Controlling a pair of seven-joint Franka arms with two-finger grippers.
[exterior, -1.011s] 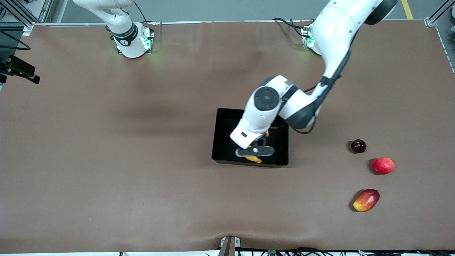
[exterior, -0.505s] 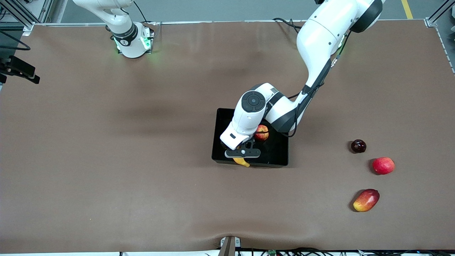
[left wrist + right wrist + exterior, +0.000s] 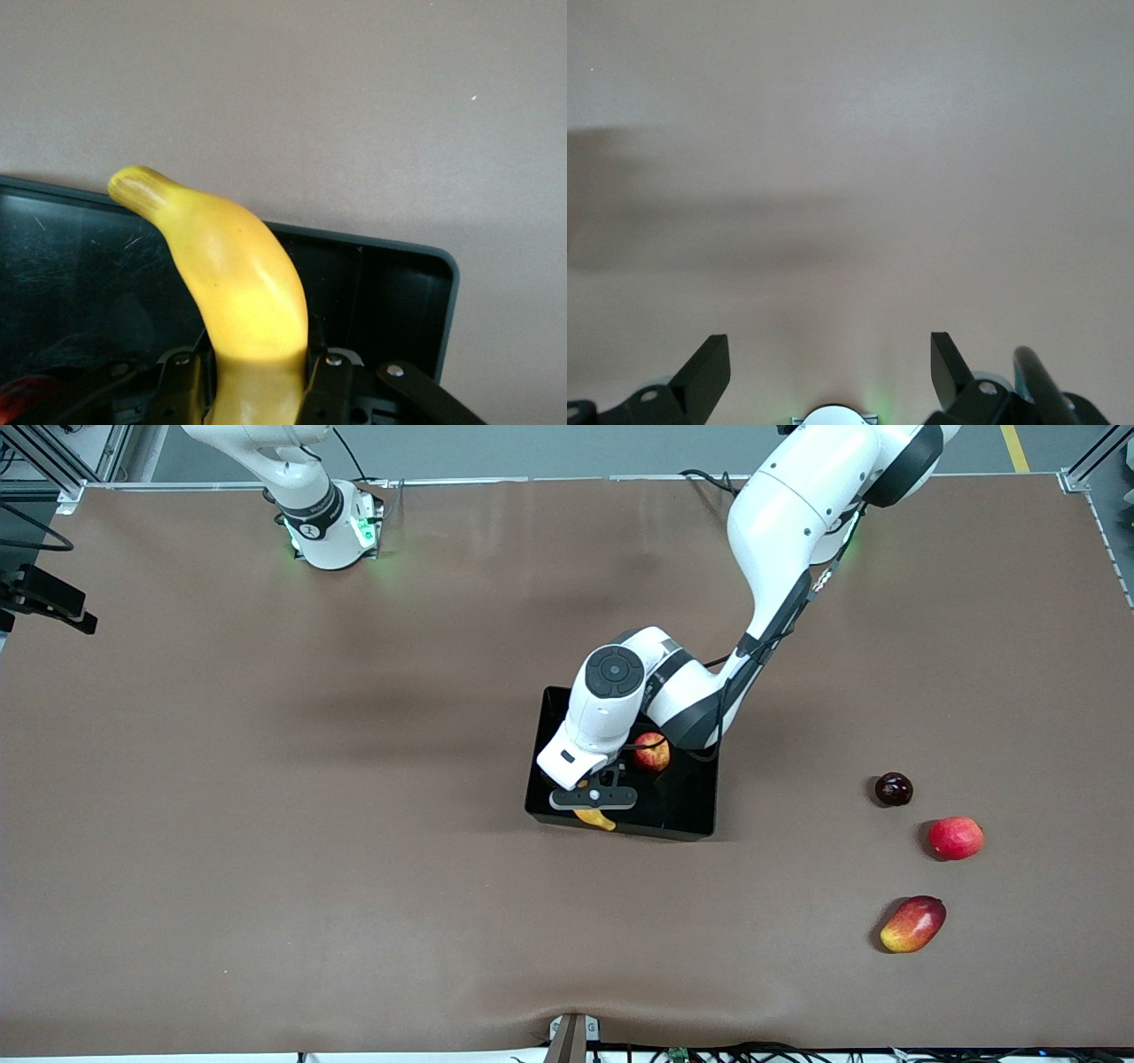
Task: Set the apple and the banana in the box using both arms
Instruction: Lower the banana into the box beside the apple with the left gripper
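Left gripper point(image 3: 592, 802) hangs over the box point(image 3: 687, 825), center of the frame, fingers point(image 3: 330, 382) pinching the banana point(image 3: 595, 818) near its middle; one banana tip pokes out over the box's wall on the front-camera side. The apple point(image 3: 652, 751) already sits in the box, upper part, just beside the arm's wrist. Right gripper point(image 3: 828, 367) is spread and holds nothing, waiting over bare table near its own base at upper left of the frame.

Handling: the banana looks light, fairly stiff, smooth-skinned and curved, so it probably swivels in a two-finger pinch; a mid-body grip like this one seems best, squeeze kept gentle to avoid bruising. The apple is round and likely rolls if bumped.

In the way: the box wall under the overhanging tip, which could catch on the rim when lowered; the apple close by inside. Three other fruits lie lower right of the frame, well apart from the box: a small dark round fruit point(image 3: 893, 789), a pinkish-red round fruit point(image 3: 955, 838), a red-and-yellow oval fruit point(image 3: 912, 924) — not in the way
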